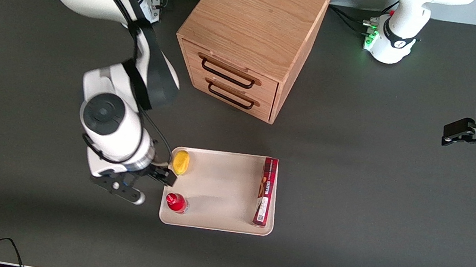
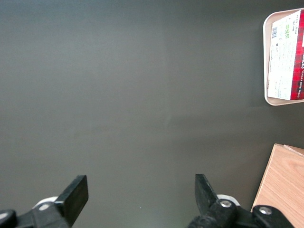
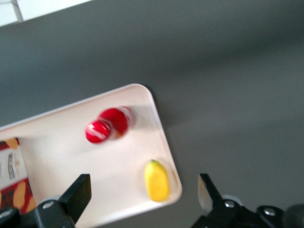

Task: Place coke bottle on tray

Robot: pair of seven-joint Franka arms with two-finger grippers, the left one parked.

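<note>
The coke bottle (image 1: 176, 202) stands upright on the cream tray (image 1: 220, 188), in the tray's near corner at the working arm's end. It also shows in the right wrist view (image 3: 108, 125), red cap toward the camera, on the tray (image 3: 71, 156). My right gripper (image 1: 153, 184) hovers at the tray's edge beside the bottle, open and empty, apart from the bottle. In the wrist view the gripper (image 3: 145, 194) has its fingers wide apart over the tray's corner.
A yellow lemon-like object (image 1: 181, 161) lies in the tray's corner farther from the front camera (image 3: 156, 180). A long red box (image 1: 266, 191) lies along the tray's edge toward the parked arm. A wooden two-drawer cabinet (image 1: 249, 35) stands farther back.
</note>
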